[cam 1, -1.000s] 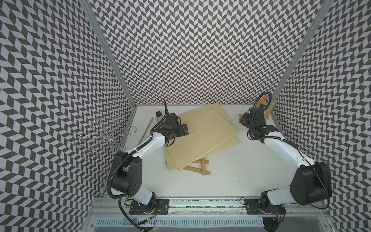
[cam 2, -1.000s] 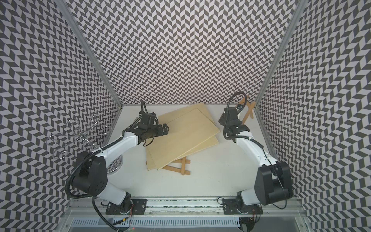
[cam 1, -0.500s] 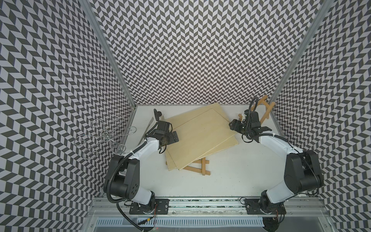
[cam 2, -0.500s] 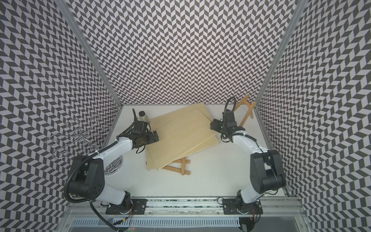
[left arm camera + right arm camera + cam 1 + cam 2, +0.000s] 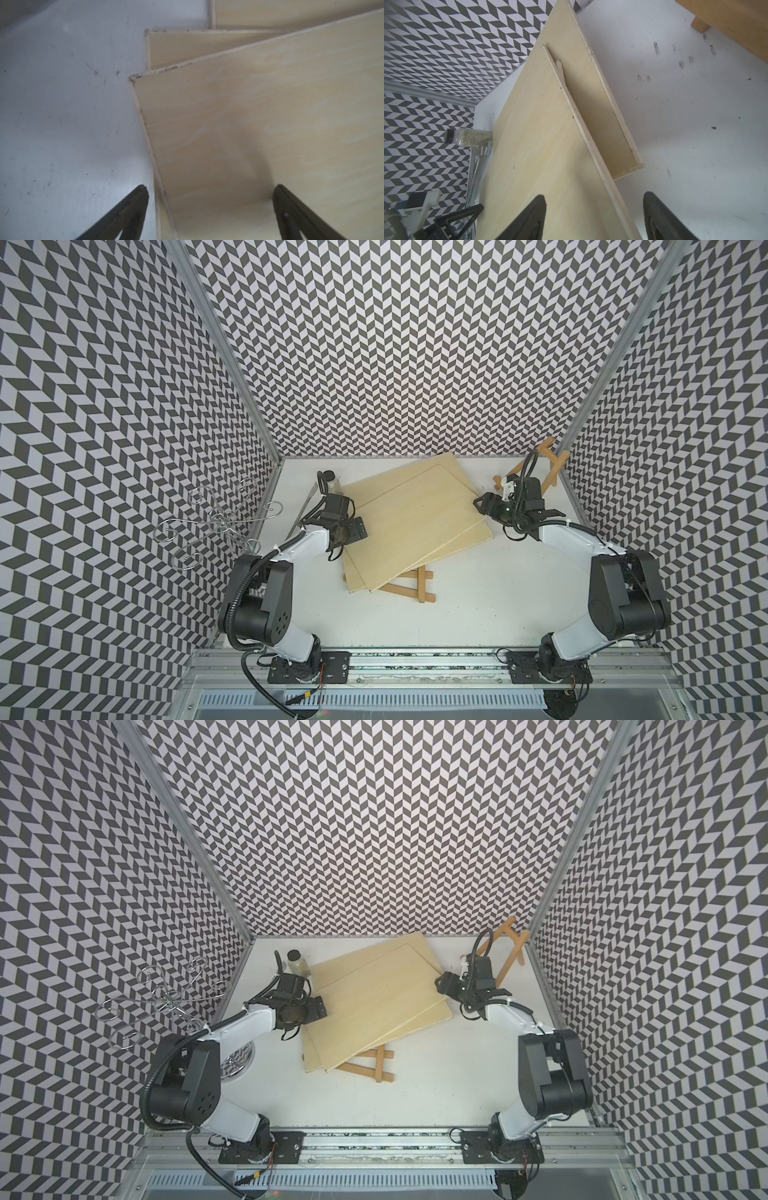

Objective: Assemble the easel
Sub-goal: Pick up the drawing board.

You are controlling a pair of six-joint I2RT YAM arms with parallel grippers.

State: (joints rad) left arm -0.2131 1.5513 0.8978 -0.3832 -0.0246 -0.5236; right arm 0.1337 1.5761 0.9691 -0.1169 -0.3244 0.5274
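Stacked pale plywood boards (image 5: 415,526) (image 5: 374,1002) lie mid-table, covering most of a wooden easel frame (image 5: 409,587) (image 5: 372,1063). A second easel frame (image 5: 548,466) (image 5: 509,952) leans in the back right corner, and a piece of it shows in the right wrist view (image 5: 726,25). My left gripper (image 5: 353,526) (image 5: 318,1006) (image 5: 211,190) is open, straddling the left edge of the top board (image 5: 249,124). My right gripper (image 5: 484,504) (image 5: 444,984) (image 5: 595,198) is open astride the top board's (image 5: 539,155) right edge. Neither holds anything.
A spice jar (image 5: 332,485) (image 5: 296,963) (image 5: 467,137) stands at the boards' back left corner. A wire rack (image 5: 216,522) (image 5: 162,1002) hangs against the left wall, with a round metal base (image 5: 239,1058) below it. Patterned walls close three sides.
The left gripper drew back from over the boards to their left edge and lowered. The right gripper came away from the corner easel frame to the boards' right edge.
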